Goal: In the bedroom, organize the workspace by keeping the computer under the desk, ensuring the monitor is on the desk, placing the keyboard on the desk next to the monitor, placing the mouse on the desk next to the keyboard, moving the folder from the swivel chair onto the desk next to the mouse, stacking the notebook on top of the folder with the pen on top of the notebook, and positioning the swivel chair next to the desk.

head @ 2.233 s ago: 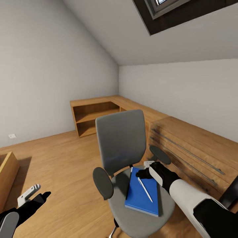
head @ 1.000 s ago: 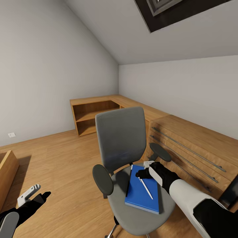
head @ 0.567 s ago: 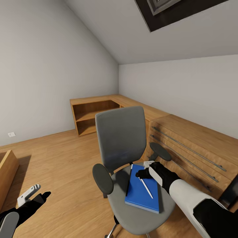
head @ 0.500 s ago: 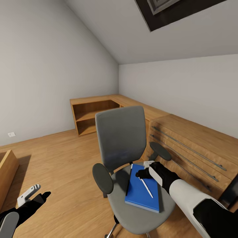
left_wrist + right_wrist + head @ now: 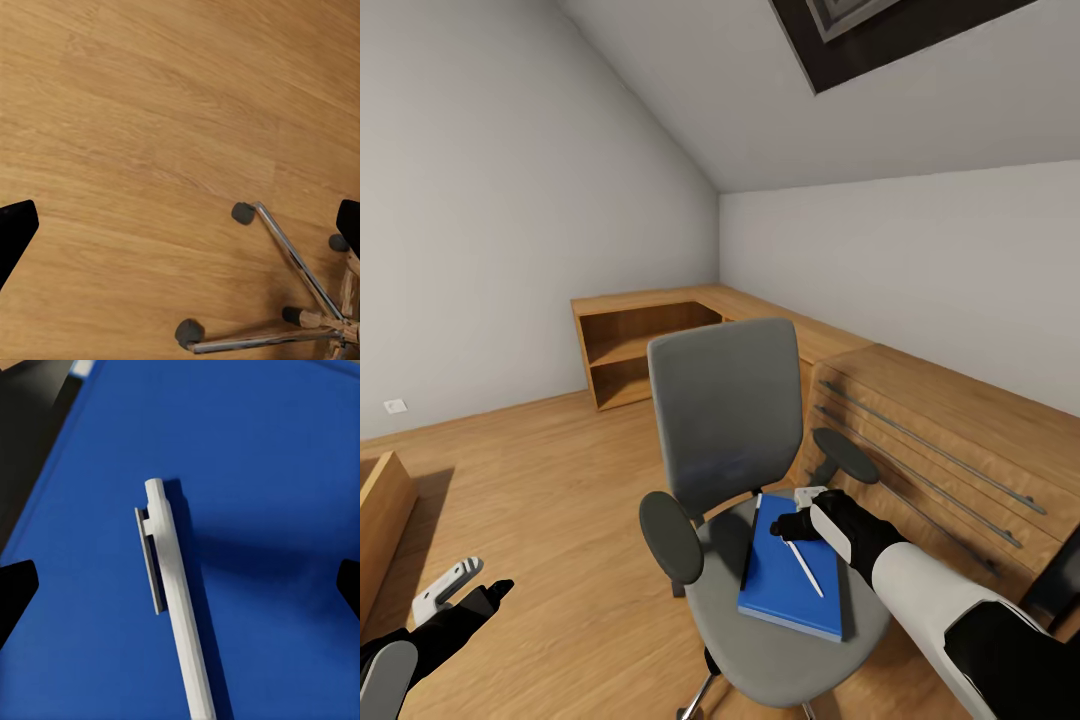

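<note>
The swivel chair (image 5: 725, 410) stands mid-room with its grey back facing me. The blue folder (image 5: 785, 590) lies flat on its seat, and the white pen (image 5: 803, 567) lies on the folder. A thin dark strip (image 5: 751, 540) runs along the folder's near-left edge; I cannot tell if it is the notebook. My right gripper (image 5: 800, 512) hovers open just over the pen's far end; in the right wrist view the pen (image 5: 176, 600) lies between the spread fingertips (image 5: 15, 592) on the folder (image 5: 277, 472). My left gripper (image 5: 465, 590) hangs open low over the floor.
A light wooden chest with bar handles (image 5: 940, 450) stands right behind the chair's armrest (image 5: 844, 456). An open wooden shelf unit (image 5: 645, 350) fills the far corner. Another wooden piece (image 5: 380, 510) is at the left. The chair's chrome star base (image 5: 300, 300) is near my left gripper (image 5: 180, 232).
The whole picture has shifted slightly since the earliest frame, so the camera moved. Chair, folder and pen keep their places relative to each other.
</note>
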Controlling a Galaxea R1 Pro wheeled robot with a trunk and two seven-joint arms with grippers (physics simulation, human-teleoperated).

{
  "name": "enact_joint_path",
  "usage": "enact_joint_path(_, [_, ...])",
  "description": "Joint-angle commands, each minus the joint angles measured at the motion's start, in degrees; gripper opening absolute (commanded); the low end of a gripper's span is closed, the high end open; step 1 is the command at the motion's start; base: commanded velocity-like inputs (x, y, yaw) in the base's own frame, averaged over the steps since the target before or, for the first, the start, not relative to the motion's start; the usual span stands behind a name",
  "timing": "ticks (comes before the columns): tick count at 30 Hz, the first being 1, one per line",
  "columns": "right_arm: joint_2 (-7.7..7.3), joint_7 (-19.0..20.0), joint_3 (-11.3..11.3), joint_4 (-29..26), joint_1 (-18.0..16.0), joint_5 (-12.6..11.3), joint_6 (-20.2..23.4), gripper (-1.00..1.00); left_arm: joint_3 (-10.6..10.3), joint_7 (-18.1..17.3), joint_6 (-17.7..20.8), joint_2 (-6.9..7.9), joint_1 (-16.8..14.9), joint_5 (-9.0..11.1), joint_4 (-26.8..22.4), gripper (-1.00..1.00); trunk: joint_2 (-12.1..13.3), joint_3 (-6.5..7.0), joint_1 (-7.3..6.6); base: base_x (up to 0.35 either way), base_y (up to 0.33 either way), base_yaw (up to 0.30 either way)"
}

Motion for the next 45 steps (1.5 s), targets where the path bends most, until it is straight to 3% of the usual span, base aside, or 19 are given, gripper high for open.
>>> enact_joint_path(1, [-0.03, -0.18, 0.25, -0.09, -0.04, -0.26, 0.22, 1.0, 0.03, 0.49, 0.19, 0.01, -0.04, 0.61, -0.06, 1.0, -0.44, -0.24, 0.22, 0.0, 0.0, 0.0])
enact_joint_path(12, [-0.03, -0.18, 0.25, -0.09, -0.04, -0.25, 0.22, 1.0, 0.05, 0.49, 0.19, 0.01, -0.04, 0.61, -0.06, 1.0, -1.25, -0.6, 0.66, 0.0, 0.0, 0.0])
enact_joint_path(17, [-0.03, -0.18, 0.25, -0.09, -0.04, -0.25, 0.22, 1.0, 0.01, 0.49, 0.19, 0.01, -0.04, 0.61, -0.06, 1.0, -3.25, -1.5, 1.76, 0.0, 0.0, 0.0])
enact_joint_path(45, [0.02, -0.18, 0.33, -0.09, -0.04, -0.25, 0.22, 1.0, 0.05, 0.49, 0.28, 0.01, -0.04, 0.61, -0.06, 1.0, -3.25, -1.5, 1.76, 0.0, 0.0, 0.0])
